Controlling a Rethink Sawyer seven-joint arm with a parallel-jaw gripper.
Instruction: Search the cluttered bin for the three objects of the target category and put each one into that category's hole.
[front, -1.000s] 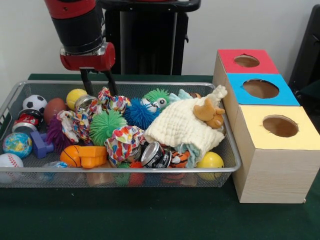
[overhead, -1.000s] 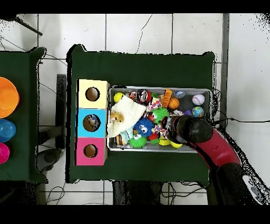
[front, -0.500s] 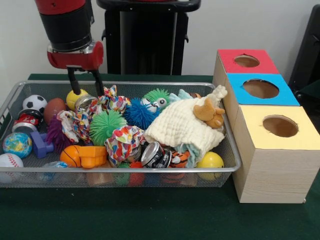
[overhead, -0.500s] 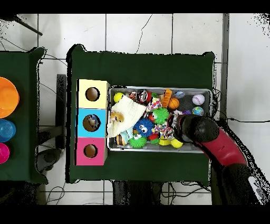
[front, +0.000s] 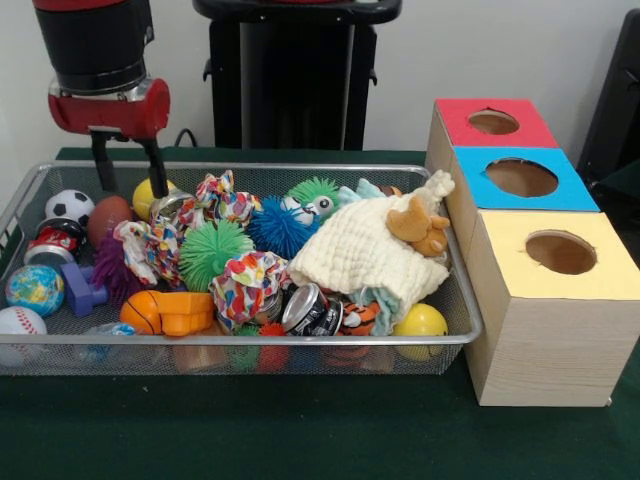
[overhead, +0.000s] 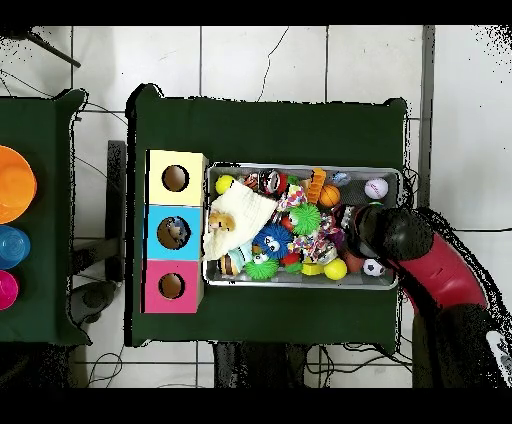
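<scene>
An orange bowl (overhead: 14, 184), a blue cup (overhead: 10, 246) and a pink cup (overhead: 6, 288) sit on a separate green surface (overhead: 45, 130).

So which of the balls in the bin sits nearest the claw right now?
The brown football-shaped ball at the bin's far end, below the claw. The soccer ball and the yellow ball flank it; the globe ball and baseball lie nearer the front rim.

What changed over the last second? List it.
The claw slid along the bin's far side in the front view, from above the patterned cloth toward the soccer-ball end, fingers open and empty throughout. Nothing was gripped or released. The toys and the bin kept their places.
</scene>
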